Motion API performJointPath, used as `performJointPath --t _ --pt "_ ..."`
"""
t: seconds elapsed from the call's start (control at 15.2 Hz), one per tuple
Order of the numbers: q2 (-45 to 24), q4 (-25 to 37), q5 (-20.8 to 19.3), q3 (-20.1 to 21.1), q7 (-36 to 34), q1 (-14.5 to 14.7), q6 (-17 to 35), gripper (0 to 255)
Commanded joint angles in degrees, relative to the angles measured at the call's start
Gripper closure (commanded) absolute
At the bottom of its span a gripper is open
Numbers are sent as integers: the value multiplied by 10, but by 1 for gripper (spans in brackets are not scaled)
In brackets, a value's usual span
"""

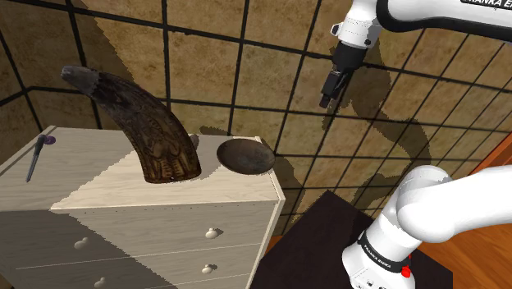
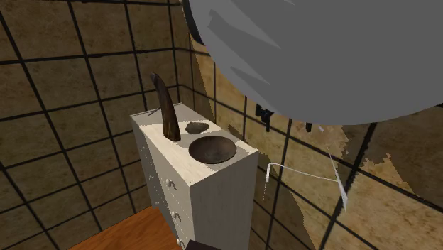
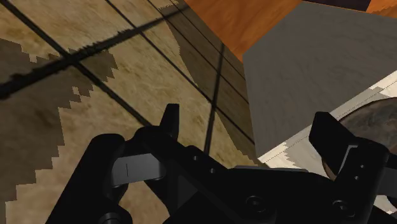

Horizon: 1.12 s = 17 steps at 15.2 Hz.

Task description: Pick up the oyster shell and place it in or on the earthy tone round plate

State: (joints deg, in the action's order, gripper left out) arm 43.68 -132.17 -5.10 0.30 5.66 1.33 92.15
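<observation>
A pale wooden dresser (image 1: 123, 185) stands against the tiled wall. On its top, at the shoulder view's right end, lies a dark brown round plate (image 1: 244, 156) (image 2: 211, 150). Left of the plate in the shoulder view sits a small oval thing with a dark rim and pale inside (image 2: 197, 128), possibly the shell; in the shoulder view a tall dark horn-shaped thing (image 1: 144, 123) (image 2: 167, 110) mostly hides it. My gripper (image 1: 326, 100) (image 2: 264, 117) hangs open and empty in front of the wall, high up and past the dresser's plate end. In the wrist view, my gripper (image 3: 251, 130) has the plate's edge (image 3: 375, 118) beside one finger.
A thin dark pen-like thing (image 1: 37, 156) lies at the dresser top's far left in the shoulder view. The dark stand (image 1: 328, 238) is at the lower right, close to the dresser's end. A large grey part of the arm (image 2: 319, 50) covers much of the second exterior view.
</observation>
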Motion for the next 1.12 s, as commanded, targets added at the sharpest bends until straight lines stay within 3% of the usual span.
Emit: performJointPath --t 0.0,0.53,1.06 --pt "0 0 0 0 0 0 0 0" --pt "-24 -45 81 105 -204 -1 84 0" --pt "-118 -24 130 217 -406 -18 185 0"
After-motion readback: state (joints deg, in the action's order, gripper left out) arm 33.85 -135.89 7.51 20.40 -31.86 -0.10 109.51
